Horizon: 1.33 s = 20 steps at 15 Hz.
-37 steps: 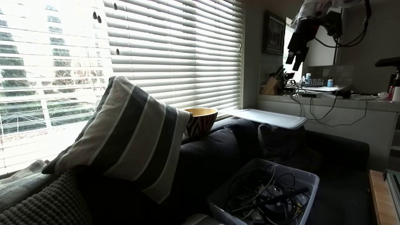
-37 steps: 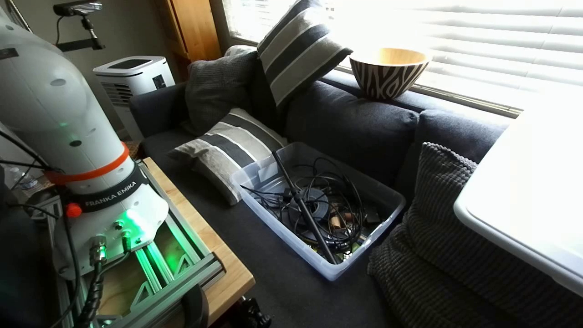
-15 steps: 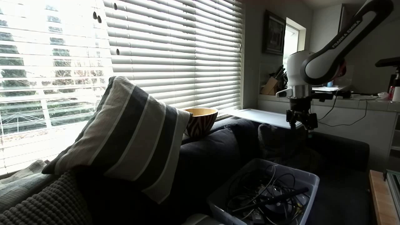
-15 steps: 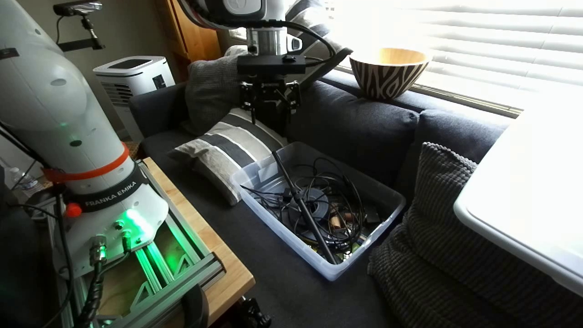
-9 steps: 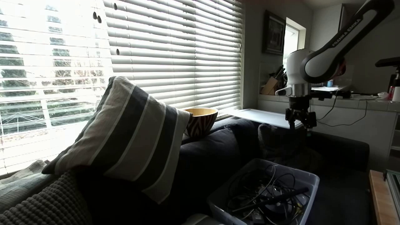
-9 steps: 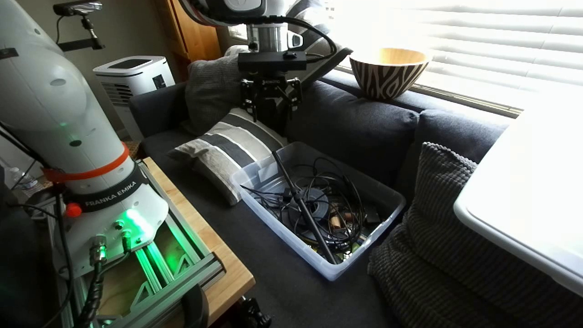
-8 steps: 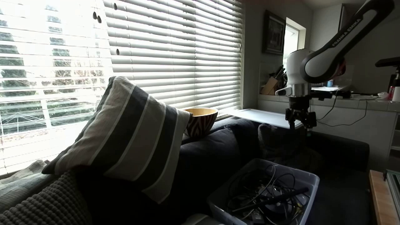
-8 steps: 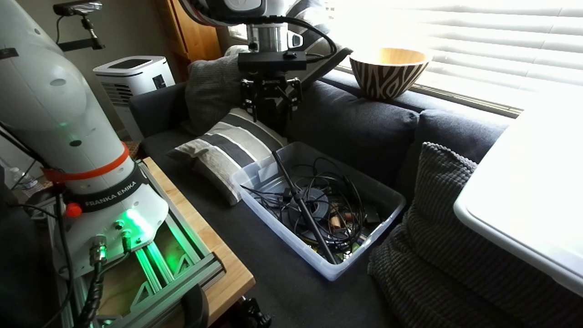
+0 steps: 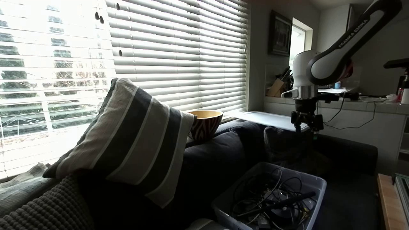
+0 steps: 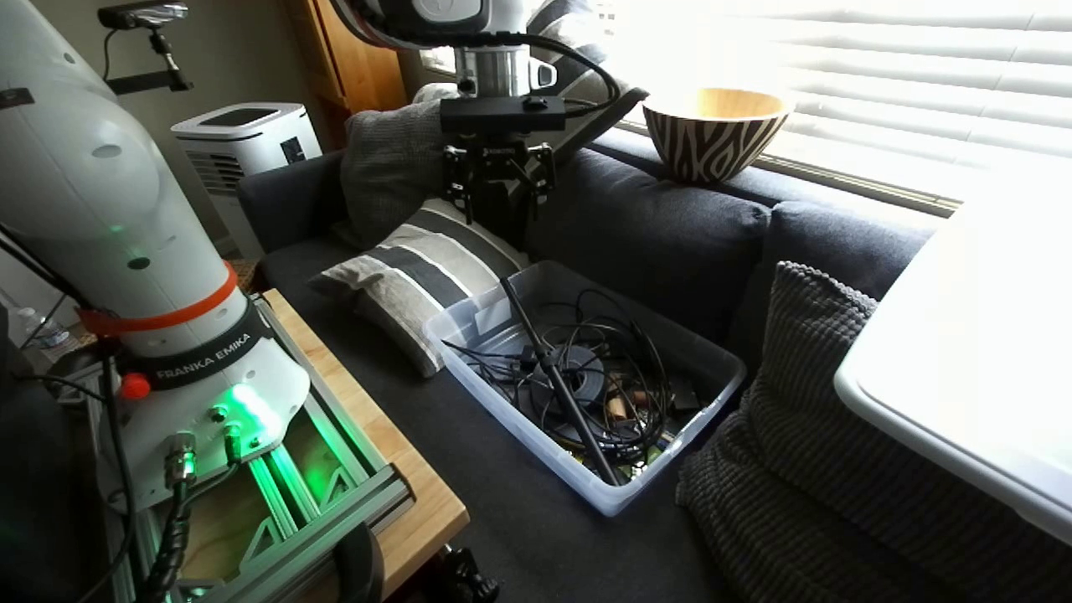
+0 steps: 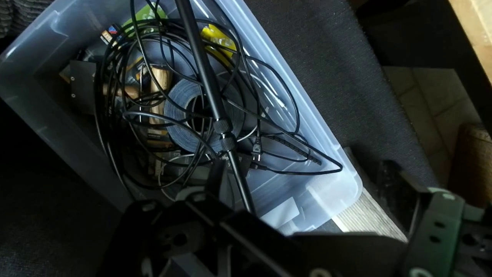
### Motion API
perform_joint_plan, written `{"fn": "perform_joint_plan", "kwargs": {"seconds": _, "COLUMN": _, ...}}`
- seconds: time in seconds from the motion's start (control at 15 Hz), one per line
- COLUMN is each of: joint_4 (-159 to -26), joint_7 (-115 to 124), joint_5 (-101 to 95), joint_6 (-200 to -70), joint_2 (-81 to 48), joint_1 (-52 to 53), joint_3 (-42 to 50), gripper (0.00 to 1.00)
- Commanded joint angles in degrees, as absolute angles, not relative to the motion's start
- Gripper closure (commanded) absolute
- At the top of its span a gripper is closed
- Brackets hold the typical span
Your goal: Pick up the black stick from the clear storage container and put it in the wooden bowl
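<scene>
Cords (image 11: 102, 88) lay under the black stick (image 11: 216, 104) in the clear storage container (image 10: 512, 425), and our gripper (image 10: 500, 211) hung higher, spread wide and empty. We judged the stick light, stiff and perhaps slick, best pinched near its knurled collar (image 11: 223, 125).

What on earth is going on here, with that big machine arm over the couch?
A robot arm is meant to take the black stick out of the clear storage container and put it in the wooden bowl. So far it is handling nothing: its pincer hangs open and empty above the couch. The stick lies among tangled cords inside the container, and the bowl stands up by the window blinds.
</scene>
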<state>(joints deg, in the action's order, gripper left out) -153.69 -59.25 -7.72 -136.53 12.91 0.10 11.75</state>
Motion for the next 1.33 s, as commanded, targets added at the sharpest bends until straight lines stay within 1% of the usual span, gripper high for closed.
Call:
{"fn": "perform_joint_plan", "kwargs": {"seconds": 0.0, "joint_4": -153.68, "joint_7": -71.06, "joint_5": 0.38, "joint_6": -141.96, "joint_2": 6.95, "joint_1": 1.84, "joint_3": 12.53, "gripper": 0.00}}
{"fn": "perform_joint_plan", "kwargs": {"seconds": 0.27, "joint_4": -155.82, "joint_7": -88.28, "joint_5": 17.75, "joint_6": -153.30, "joint_2": 0.78, "joint_1": 4.22, "joint_3": 10.37, "gripper": 0.00}}
{"fn": "perform_joint_plan", "kwargs": {"seconds": 0.33, "joint_4": -155.75, "joint_7": -91.87, "joint_5": 22.15, "joint_6": -153.56, "joint_2": 0.46, "joint_1": 7.63, "joint_3": 12.83, "gripper": 0.00}}
{"fn": "perform_joint_plan", "kwargs": {"seconds": 0.4, "joint_4": -155.16, "joint_7": -94.76, "joint_5": 26.79, "joint_6": -154.13, "joint_2": -0.55, "joint_1": 7.90, "joint_3": 11.93, "gripper": 0.00}}
{"fn": "perform_joint_plan", "kwargs": {"seconds": 0.47, "joint_4": -154.24, "joint_7": -97.49, "joint_5": 31.40, "joint_6": -154.60, "joint_2": -1.80, "joint_1": 4.65, "joint_3": 7.53, "gripper": 0.00}}
{"fn": "perform_joint_plan", "kwargs": {"seconds": 0.53, "joint_4": -153.29, "joint_7": -99.67, "joint_5": 35.92, "joint_6": -153.94, "joint_2": -1.94, "joint_1": 4.32, "joint_3": 6.47, "gripper": 0.00}}
{"fn": "perform_joint_plan", "kwargs": {"seconds": 0.6, "joint_4": -151.83, "joint_7": -102.69, "joint_5": 40.73, "joint_6": -154.38, "joint_2": -4.80, "joint_1": 6.71, "joint_3": 7.63, "gripper": 0.00}}
{"fn": "perform_joint_plan", "kwargs": {"seconds": 0.8, "joint_4": -147.83, "joint_7": -112.67, "joint_5": 54.07, "joint_6": -155.26, "joint_2": -12.78, "joint_1": 6.41, "joint_3": 4.80, "gripper": 0.00}}
{"fn": "perform_joint_plan", "kwargs": {"seconds": 1.0, "joint_4": -143.90, "joint_7": -118.65, "joint_5": 60.50, "joint_6": -155.26, "joint_2": -20.35, "joint_1": 5.24, "joint_3": 3.11, "gripper": 0.00}}
{"fn": "perform_joint_plan", "kwargs": {"seconds": 1.27, "joint_4": -138.57, "joint_7": -122.01, "joint_5": 63.91, "joint_6": -157.15, "joint_2": -29.70, "joint_1": 4.59, "joint_3": 2.20, "gripper": 0.00}}
